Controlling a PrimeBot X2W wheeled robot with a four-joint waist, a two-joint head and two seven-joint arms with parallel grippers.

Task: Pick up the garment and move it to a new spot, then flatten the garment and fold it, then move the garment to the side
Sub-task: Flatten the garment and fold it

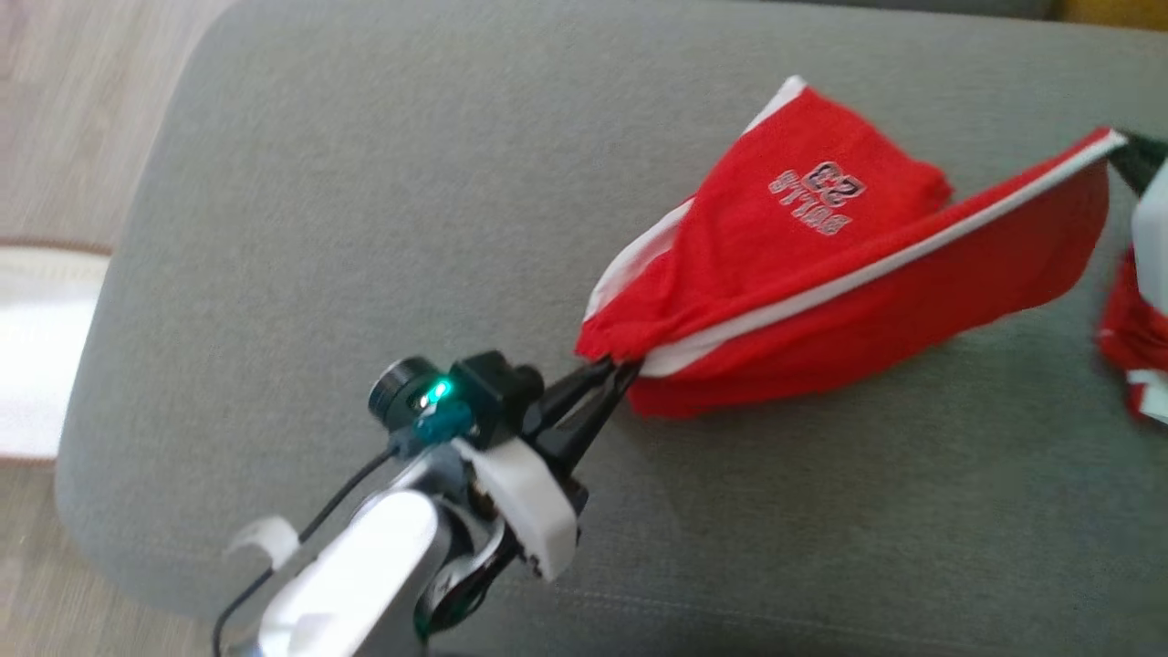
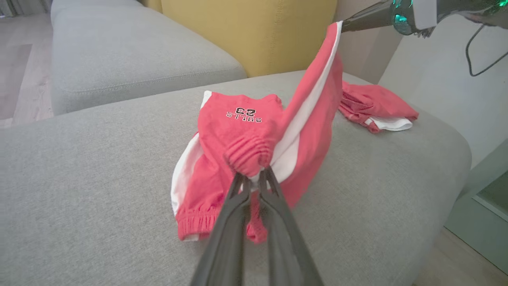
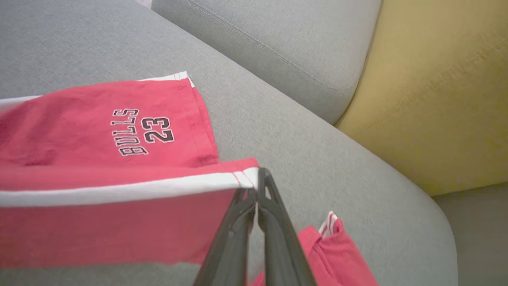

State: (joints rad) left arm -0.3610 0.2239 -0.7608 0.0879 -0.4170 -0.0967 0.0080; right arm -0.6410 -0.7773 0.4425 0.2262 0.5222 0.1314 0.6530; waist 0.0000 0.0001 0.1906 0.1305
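The red garment [image 1: 821,274] lay on the grey sofa cushion [image 1: 365,228], toward 2 o'clock in the head view, partly lifted and strung between both arms. The left pincer [image 1: 620,370] was clamped on the gathered waistband. The right pincer [image 3: 257,186] was closed on a white-trimmed corner, out at 2 o'clock by the frame edge.

This looked like the flattening step. To do it well, the two pincers should draw apart evenly until the sagging middle pulls taut, then lower together so the cloth settles without a trapped fold. The printed leg beneath was bunched and would likely need a separate tug. The spread should keep clear of the second red piece [image 2: 377,109] lying at 3 o'clock.

The left forearm [image 1: 365,566] rose from 7 o'clock, its fingers low and pointing toward 2 o'clock.
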